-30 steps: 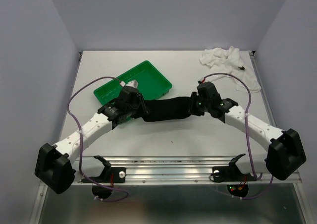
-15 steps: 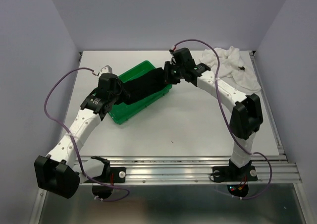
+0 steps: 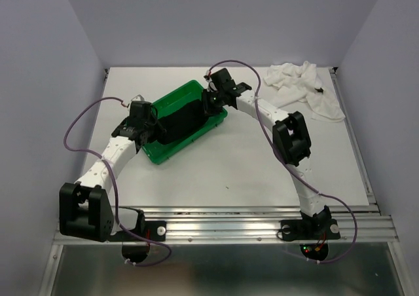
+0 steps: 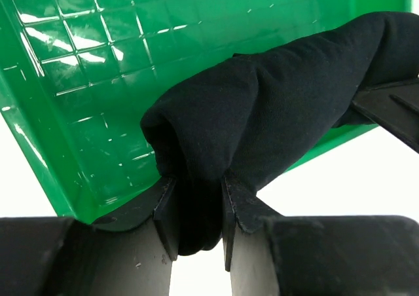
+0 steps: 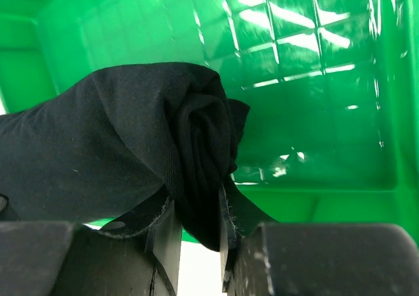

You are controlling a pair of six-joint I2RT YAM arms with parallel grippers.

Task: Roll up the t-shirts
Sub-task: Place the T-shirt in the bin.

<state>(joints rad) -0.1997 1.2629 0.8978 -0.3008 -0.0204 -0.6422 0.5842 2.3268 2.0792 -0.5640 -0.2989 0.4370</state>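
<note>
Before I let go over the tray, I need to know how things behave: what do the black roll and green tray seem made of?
The black t-shirt: soft knit cloth, matte, probably cotton jersey; it creases, spirals in layers and shows no glare.
The green tray: rigid moulded plastic, glossy; bright light streaks and a raised grid on its floor.

No writing, label, brand, number or sign can be read in any view. The rolled black t-shirt (image 4: 262, 112), the green tray (image 4: 85, 80) and the white t-shirt (image 3: 298, 80) at the far right of the desk (image 3: 249, 171) show only plain surfaces, apart from a small dark mark on the white t-shirt.
</note>
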